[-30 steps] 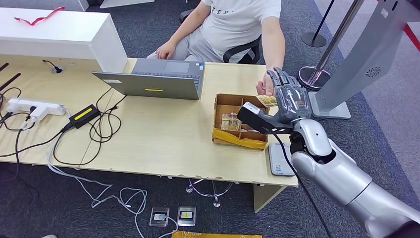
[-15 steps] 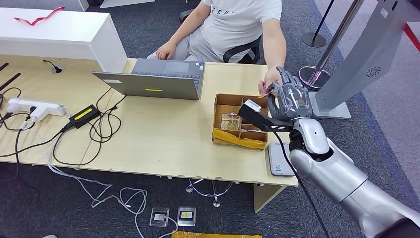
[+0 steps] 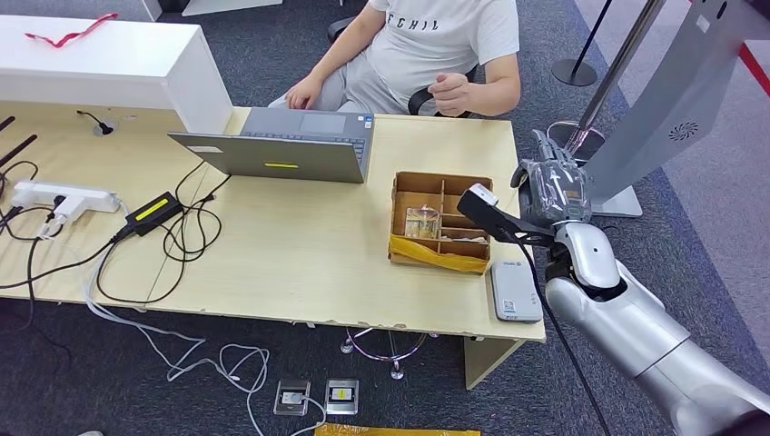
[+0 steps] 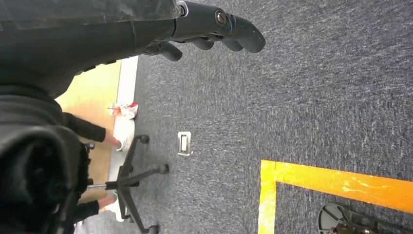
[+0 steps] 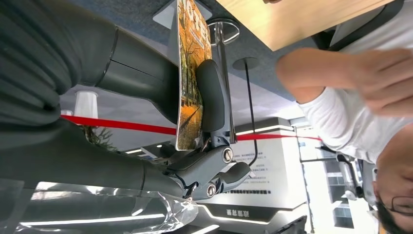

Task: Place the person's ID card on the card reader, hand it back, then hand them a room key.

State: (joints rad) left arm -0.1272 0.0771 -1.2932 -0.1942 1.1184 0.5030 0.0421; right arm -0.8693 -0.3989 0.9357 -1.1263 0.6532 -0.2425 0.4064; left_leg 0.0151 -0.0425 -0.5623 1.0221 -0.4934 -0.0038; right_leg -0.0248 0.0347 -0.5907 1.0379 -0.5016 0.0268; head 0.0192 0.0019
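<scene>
Broadly, the desk spans the head view, with the person seated at its far side and a cardboard box near its right end. Just beside the box, at the desk's near right corner, lies the card reader. The right hand hangs past the desk's right edge, pinching the ID card between thumb and a finger. The card looks thin, stiff, light and glossy (probably slick), so its flat faces want firm pressure. The left hand hangs toward the carpet, fingers curled in on nothing.
</scene>
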